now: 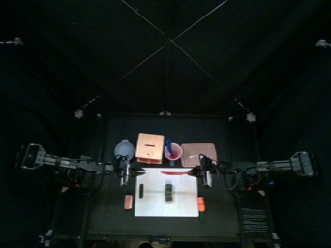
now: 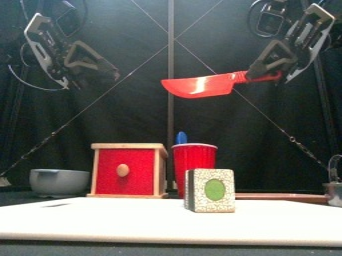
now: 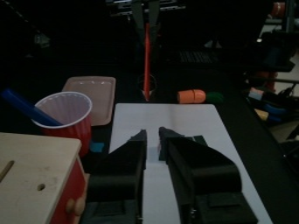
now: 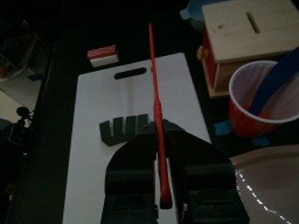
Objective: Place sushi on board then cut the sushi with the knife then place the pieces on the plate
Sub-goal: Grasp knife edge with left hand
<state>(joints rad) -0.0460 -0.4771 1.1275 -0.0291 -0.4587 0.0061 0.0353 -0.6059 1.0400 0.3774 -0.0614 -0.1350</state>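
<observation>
The right gripper [image 2: 251,74] clamps the red knife [image 2: 203,85] above the white cutting board [image 4: 111,101], where the sushi roll [image 4: 138,128] lies. Behind the board, the red cup [image 2: 194,165] holds the blue knife [image 2: 182,138]. The left gripper [image 3: 152,138] has its jaws open.

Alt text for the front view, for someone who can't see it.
The right claw, raised at upper right, holds a red toy knife in the air. Below, a sushi roll sits on the white board, with a wooden box, red cup and blue-grey bowl behind. The left claw hangs empty at upper left.
</observation>
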